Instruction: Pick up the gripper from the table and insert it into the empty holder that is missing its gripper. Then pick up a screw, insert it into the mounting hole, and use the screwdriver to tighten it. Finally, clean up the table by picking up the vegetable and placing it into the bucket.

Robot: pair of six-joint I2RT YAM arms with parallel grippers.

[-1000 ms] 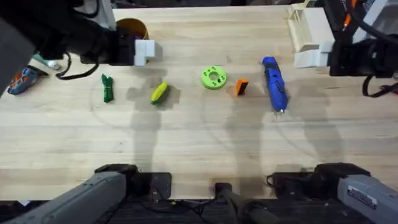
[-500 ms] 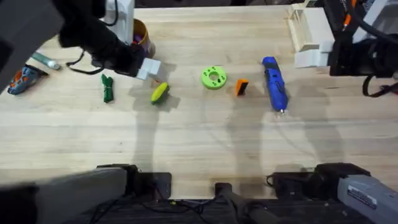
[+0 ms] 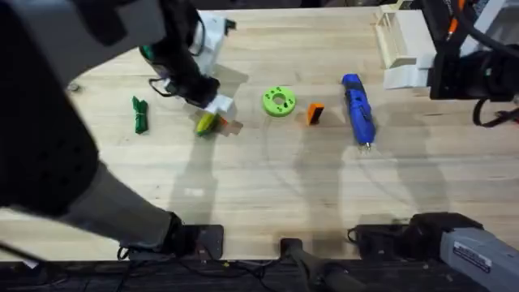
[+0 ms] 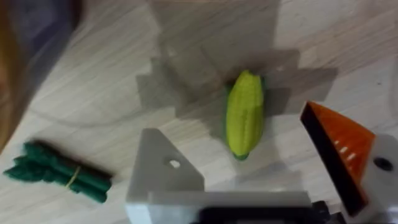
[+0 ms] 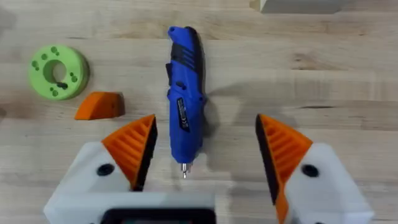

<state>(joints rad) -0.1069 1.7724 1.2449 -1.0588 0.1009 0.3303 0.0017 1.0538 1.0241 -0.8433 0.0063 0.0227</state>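
The small orange wedge [image 3: 315,113] [image 5: 99,106] lies on the table between a green disc [image 3: 278,101] [image 5: 59,70] and the blue screwdriver [image 3: 358,109] [image 5: 185,93]. My left gripper [image 3: 223,116] [image 4: 230,124] hovers open over a yellow corn vegetable [image 3: 205,123] [image 4: 244,114]. One of its fingers is a bare white holder [image 4: 165,177] with a hole, the other carries an orange pad [image 4: 336,149]. My right gripper [image 3: 405,75] [image 5: 205,155] stands open above the screwdriver's tip end, holding nothing. My left arm hides the bucket in the overhead view. No screw can be made out.
A green bundled vegetable [image 3: 140,114] [image 4: 59,174] lies left of the corn. A white rack [image 3: 401,36] stands at the back right corner. My left arm looms large and dark over the table's left side. Bare wood stretches across the front half [image 3: 324,195].
My left arm has swung from the far left, by the bucket, rightward and nearer, ending over the corn and covering the bucket. The right arm and the table's things have not moved.
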